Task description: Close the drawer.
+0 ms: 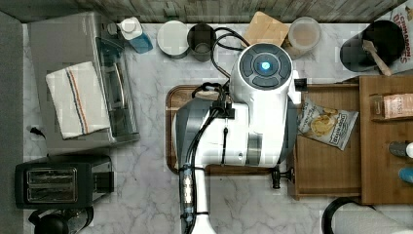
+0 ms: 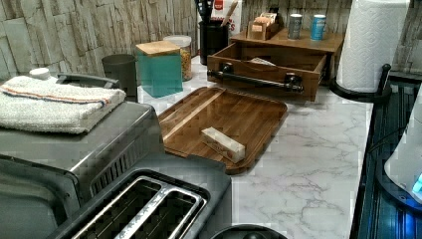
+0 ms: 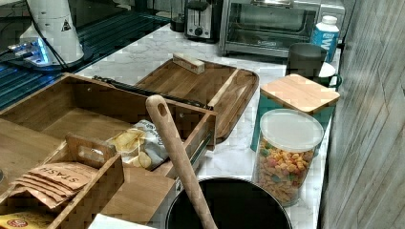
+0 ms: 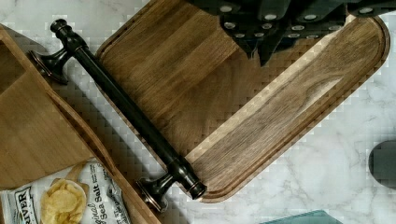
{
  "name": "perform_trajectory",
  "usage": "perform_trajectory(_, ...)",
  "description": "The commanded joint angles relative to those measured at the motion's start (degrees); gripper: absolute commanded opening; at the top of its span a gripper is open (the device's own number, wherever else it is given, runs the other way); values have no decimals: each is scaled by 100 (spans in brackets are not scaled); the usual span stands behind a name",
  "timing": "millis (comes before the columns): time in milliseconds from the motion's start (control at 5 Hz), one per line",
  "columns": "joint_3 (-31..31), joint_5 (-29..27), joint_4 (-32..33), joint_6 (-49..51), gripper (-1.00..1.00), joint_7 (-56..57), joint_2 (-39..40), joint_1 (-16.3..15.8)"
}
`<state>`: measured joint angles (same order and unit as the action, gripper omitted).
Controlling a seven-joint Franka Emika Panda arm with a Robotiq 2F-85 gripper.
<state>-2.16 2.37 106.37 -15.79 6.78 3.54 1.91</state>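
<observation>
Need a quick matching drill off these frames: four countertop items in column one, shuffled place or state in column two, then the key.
Column 1:
1. drawer
2. chip bag
3. striped towel
4. small block

Column 2:
A. on the toaster oven
B. lying on the dark wooden tray
C. pulled open, bar handle facing the tray
D. inside the drawer

Pairs: 1-C, 2-D, 3-A, 4-B

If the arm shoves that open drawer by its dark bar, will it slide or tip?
The drawer probably slides straight: it sits in a wooden stand. Its bar handle looks rigid. The chip bag inside seems light, adding little resistance.
</observation>
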Motion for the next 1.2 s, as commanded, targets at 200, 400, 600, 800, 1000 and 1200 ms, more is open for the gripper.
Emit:
perform_trajectory(200, -4, 73, 2, -1, -100, 1, 24, 7)
perform_trajectory(400, 17, 33, 425, -444, -100, 1050, -23, 46)
perform_trajectory(600, 33, 149, 700, -809, -100, 2357, 104, 112)
perform_trajectory(800, -47, 379, 936, -1174, -100, 3178, 280, 110)
perform_trajectory(1000, -92, 501, 1100, -1353, -100, 3673, 466, 167)
perform_trajectory(1200, -173, 880, 1475, -1786, -100, 3663, 593, 159)
